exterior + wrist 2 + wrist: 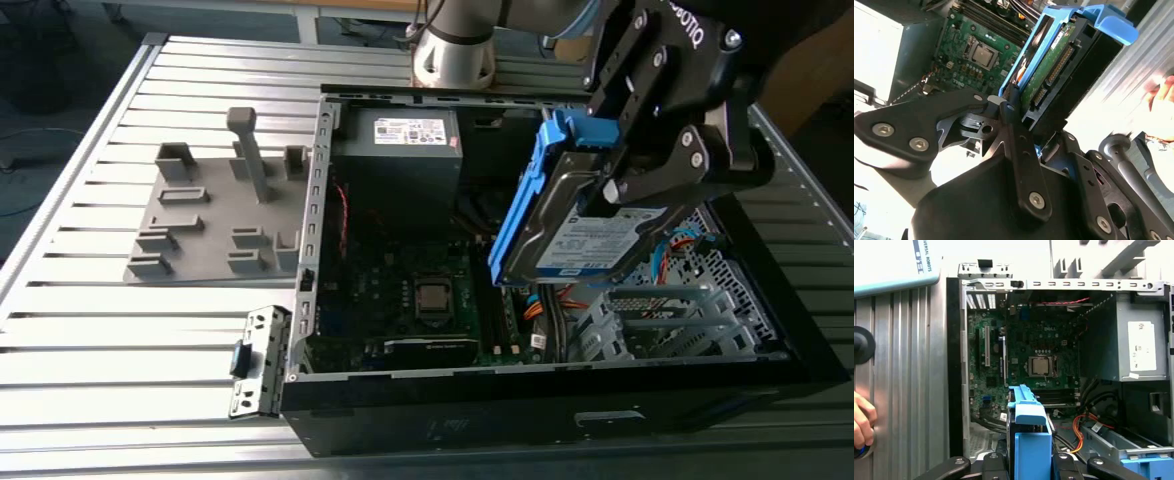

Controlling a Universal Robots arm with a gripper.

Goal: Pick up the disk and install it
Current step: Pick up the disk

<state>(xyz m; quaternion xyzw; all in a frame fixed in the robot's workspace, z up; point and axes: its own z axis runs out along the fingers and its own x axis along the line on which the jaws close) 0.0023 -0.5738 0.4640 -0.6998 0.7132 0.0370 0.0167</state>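
Observation:
The disk [587,235], a silver hard drive with a white-and-blue label in a bright blue rail frame, hangs tilted above the open computer case [534,375], over its right half in the exterior view. My black gripper [638,165] is shut on the disk from above, fingers [1016,127] pressing its two faces. In the second wrist view the disk [1051,65] shows its green circuit board and connector, with the blue frame's tab at the far end. In the first wrist view the disk's blue frame [1030,440] stands between the gripper's fingers, in front of the motherboard [1039,365].
A grey power supply box [400,150] with a white sticker fills the case's far corner. A metal drive cage [667,320] with orange cables lies under the disk. A grey fixture plate [214,215] sits on the slatted table [120,370], exterior view's left. A person's hand [861,425] rests near the case.

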